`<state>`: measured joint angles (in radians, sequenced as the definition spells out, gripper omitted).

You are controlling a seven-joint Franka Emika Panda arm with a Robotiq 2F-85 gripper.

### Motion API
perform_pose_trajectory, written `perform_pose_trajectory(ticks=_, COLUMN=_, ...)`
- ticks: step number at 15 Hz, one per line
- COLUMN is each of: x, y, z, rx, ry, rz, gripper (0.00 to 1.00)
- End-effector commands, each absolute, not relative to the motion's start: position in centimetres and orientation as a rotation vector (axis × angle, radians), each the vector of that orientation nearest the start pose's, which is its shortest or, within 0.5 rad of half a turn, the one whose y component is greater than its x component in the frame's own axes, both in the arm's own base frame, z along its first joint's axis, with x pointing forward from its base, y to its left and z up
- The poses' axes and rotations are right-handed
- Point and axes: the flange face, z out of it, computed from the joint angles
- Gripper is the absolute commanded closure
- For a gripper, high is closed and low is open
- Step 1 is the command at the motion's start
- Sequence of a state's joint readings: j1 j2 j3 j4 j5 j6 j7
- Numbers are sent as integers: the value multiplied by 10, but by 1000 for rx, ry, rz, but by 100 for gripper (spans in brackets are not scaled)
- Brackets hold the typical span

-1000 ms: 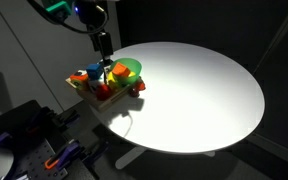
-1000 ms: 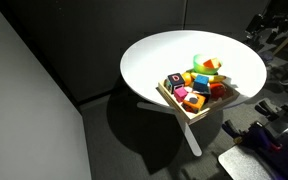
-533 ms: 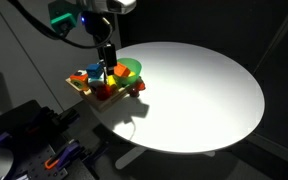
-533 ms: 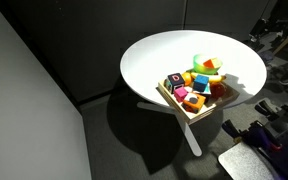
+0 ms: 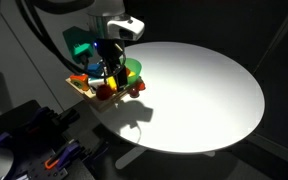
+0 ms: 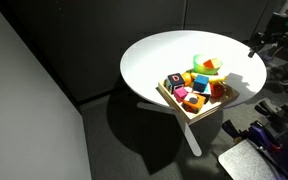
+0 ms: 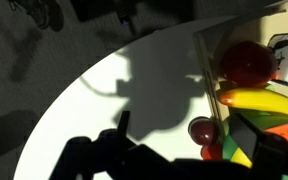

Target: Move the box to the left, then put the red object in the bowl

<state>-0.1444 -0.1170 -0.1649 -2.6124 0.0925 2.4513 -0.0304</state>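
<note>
A wooden tray-like box [image 5: 84, 92] full of colourful toy pieces sits at the edge of the round white table [image 5: 204, 90]. It shows in both exterior views [image 6: 189, 113]. The bright green bowl [image 5: 132, 68] stands at the box's far end [image 6: 203, 62]. In the wrist view a round dark red object [image 7: 249, 62] lies by a yellow banana [image 7: 264, 100] inside the box rim [image 7: 209, 70], and a small red ball [image 7: 202, 130] lies nearer. My gripper [image 5: 112, 68] hangs above the table, beside the box. In the wrist view it [image 7: 164, 160] is a dark silhouette, so its opening is unclear.
The box sits close to the table rim. Dark machinery and cables [image 5: 34, 140] stand below that side. A dark wall [image 6: 44, 80] lies beyond the table. The white top [image 6: 154, 55] spreads wide away from the box.
The arm has swung down and toward the box, so the gripper is now lower and above the table beside the tray. The box and bowl have not moved.
</note>
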Motion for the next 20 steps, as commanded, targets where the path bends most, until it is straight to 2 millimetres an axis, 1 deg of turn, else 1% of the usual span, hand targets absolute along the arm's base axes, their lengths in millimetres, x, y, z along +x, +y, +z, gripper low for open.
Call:
perform_pose_trajectory(ticks=1, x=407, y=-131, z=266, rx=-3042, ry=407, rz=29, gripper=0)
perform_pose_trajectory(ticks=6, x=412, y=-129, z=233, rx=-3088, ry=281, rz=4, gripper=0)
perform_pose_trajectory(ticks=10, x=414, y=-119, z=210, rx=-3121, ry=170, rz=-39, gripper=0)
perform_pose_trajectory(ticks=13, x=414, y=-113, z=192, rx=-3125, ry=42, rz=14, gripper=0)
perform_pose_trajectory(ticks=15, x=413, y=-110, z=182, rx=-3121, ry=-13, rz=69, gripper=0)
perform_pose_trajectory(ticks=18, x=411, y=-108, z=172, rx=-3125, ry=-51, rz=84, gripper=0)
perform_pose_trajectory(ticks=19, x=409, y=-105, z=174, rx=-3118, ry=-3, rz=96, gripper=0)
perform_pose_trajectory(ticks=20, x=408, y=-105, z=172, rx=-3117, ry=-5, rz=105, gripper=0)
